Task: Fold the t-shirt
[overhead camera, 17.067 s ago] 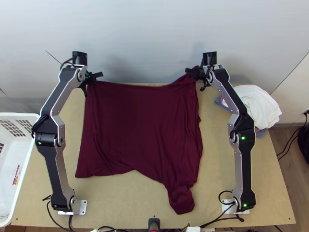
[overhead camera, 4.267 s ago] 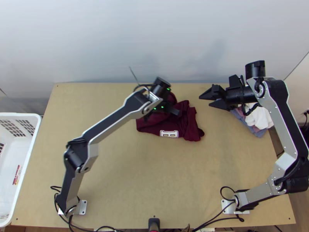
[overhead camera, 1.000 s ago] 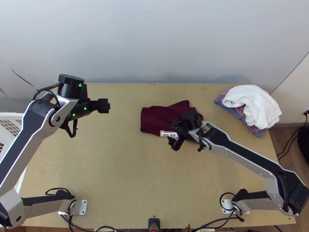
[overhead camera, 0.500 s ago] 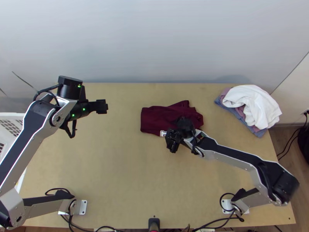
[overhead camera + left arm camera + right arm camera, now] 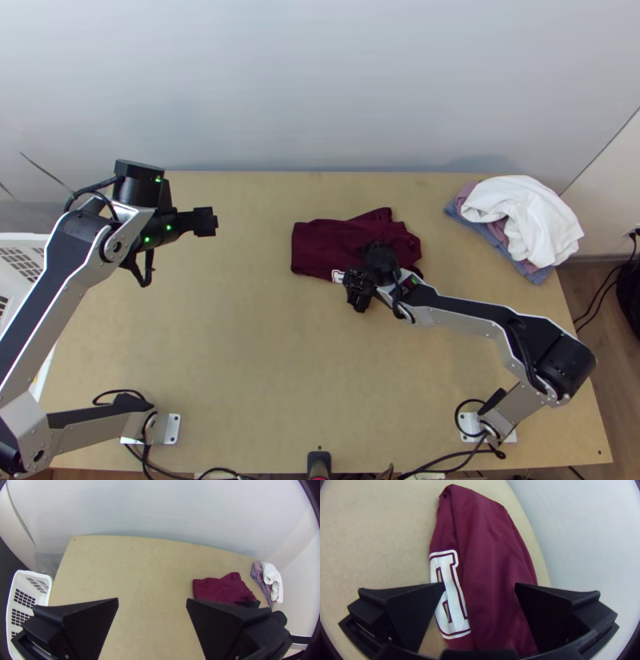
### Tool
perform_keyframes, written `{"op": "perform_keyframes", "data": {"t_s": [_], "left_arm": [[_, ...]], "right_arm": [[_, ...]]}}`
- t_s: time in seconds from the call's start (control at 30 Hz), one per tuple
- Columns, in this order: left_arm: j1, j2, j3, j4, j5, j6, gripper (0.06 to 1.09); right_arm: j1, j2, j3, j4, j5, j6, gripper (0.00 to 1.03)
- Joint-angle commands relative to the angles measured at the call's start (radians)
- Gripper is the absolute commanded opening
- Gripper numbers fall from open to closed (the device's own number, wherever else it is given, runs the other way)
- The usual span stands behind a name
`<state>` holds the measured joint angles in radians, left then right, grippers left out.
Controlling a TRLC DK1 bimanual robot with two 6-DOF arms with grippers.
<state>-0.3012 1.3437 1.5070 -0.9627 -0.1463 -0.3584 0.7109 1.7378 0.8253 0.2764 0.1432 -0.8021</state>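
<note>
Pale wall (image 5: 320, 80) backed your wooden surface (image 5: 240, 360). Your left wrist view took in the white basket (image 5: 24, 598), partly covered by your left arm in the top view. Your pile of clothes (image 5: 524, 220) sat far right; your maroon t-shirt (image 5: 320, 244), spread wide in the earliest frame, now lay compactly folded near the surface's far side. Your left gripper (image 5: 206, 222), fingers open, had edged outward, well apart from it. Your right gripper (image 5: 359, 290), fingers open, was at the shirt's near edge, partly hiding white print (image 5: 450, 593) that its wrist view displayed more fully.

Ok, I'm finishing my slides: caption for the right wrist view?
The right gripper, open, over the folded maroon t-shirt with its white print.
</note>
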Motion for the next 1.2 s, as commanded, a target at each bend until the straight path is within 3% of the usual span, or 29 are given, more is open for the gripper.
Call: {"op": "perform_keyframes", "data": {"t_s": [0.0,0.47,1.17], "left_arm": [[0.016,-0.014,-0.019,0.001,0.005,0.004,1.05],[0.027,-0.026,-0.042,0.018,0.011,0.01,1.05],[0.048,-0.025,-0.087,0.019,0.016,0.012,1.05]], "right_arm": [[-0.002,-0.021,-0.002,0.012,0.01,-0.002,0.99],[0.047,-0.161,-0.112,-0.009,0.036,0.015,0.99],[0.076,-0.004,-0.008,0.004,0.059,0.017,0.99]]}}
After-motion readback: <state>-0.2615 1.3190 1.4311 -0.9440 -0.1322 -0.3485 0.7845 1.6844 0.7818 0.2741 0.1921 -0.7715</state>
